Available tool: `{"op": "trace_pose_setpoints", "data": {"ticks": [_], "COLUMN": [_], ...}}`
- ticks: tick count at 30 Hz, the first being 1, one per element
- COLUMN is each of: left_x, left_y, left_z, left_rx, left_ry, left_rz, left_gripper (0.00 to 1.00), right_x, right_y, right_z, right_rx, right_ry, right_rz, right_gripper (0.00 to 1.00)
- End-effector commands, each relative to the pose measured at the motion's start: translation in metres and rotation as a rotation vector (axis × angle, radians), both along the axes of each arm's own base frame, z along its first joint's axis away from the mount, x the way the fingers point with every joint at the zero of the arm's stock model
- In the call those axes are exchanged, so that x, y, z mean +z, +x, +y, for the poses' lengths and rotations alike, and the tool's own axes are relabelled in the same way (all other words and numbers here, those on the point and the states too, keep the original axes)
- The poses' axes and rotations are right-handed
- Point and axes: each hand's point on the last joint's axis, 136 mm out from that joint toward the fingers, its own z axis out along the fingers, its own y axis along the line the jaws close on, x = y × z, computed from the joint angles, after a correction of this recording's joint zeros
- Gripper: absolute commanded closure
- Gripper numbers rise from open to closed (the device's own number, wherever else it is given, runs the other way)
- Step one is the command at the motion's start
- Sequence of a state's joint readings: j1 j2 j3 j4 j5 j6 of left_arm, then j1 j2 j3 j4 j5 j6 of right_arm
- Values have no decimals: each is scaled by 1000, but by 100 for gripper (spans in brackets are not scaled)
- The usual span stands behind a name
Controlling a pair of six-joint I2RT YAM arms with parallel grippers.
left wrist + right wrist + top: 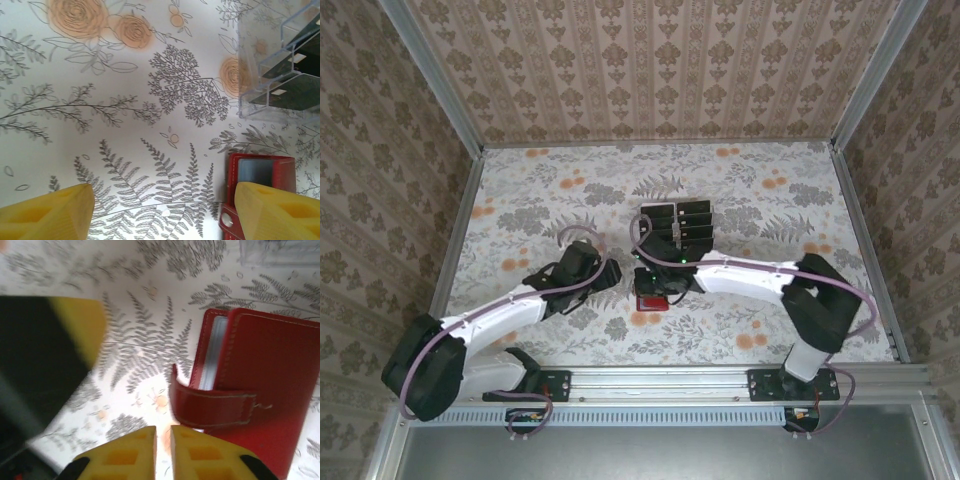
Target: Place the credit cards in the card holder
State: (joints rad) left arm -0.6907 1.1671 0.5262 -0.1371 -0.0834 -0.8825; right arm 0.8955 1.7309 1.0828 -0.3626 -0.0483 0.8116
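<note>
credit cards [300, 95]: black, tiered rows | card holder [270, 375]: red, lying flat, strap undone

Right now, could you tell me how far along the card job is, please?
Done: the strap on the wallet is undone. In hand: nothing; the right hand is shut and empty by the wallet, the left hand open over the table. Left: black cards sit in the clear rack; none seen in the wallet.
</note>
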Motion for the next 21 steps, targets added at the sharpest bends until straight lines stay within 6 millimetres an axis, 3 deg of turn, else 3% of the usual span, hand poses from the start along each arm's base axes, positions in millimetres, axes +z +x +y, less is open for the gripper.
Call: {"op": "trace_pose_setpoints", "data": {"ticks": [1, 6, 10, 15, 17, 21], "left_x": [-2, 3, 3, 5, 7, 12], "left_y": [-5, -7, -6, 1, 4, 9], "left_z": [9, 6, 10, 26, 36, 51], "left_rx": [-20, -61, -57, 2, 35, 78], "left_ry": [37, 31, 25, 7, -9, -39], "left_rz": [9, 0, -5, -12, -14, -18], "left_gripper": [24, 24, 23, 23, 23, 23], "right_x": [0, 28, 45, 41, 37, 32], "right_y": [8, 3, -1, -1, -2, 0], "right_z": [-22, -27, -30, -25, -20, -12], "right_rx": [-65, -74, -95, -99, -84, -54], "right_ry": [-44, 20, 27, -92, -167, -303], "right_rz": [-25, -76, -113, -121, -130, -160], "right_gripper": [89, 81, 50, 30, 17, 14]}}
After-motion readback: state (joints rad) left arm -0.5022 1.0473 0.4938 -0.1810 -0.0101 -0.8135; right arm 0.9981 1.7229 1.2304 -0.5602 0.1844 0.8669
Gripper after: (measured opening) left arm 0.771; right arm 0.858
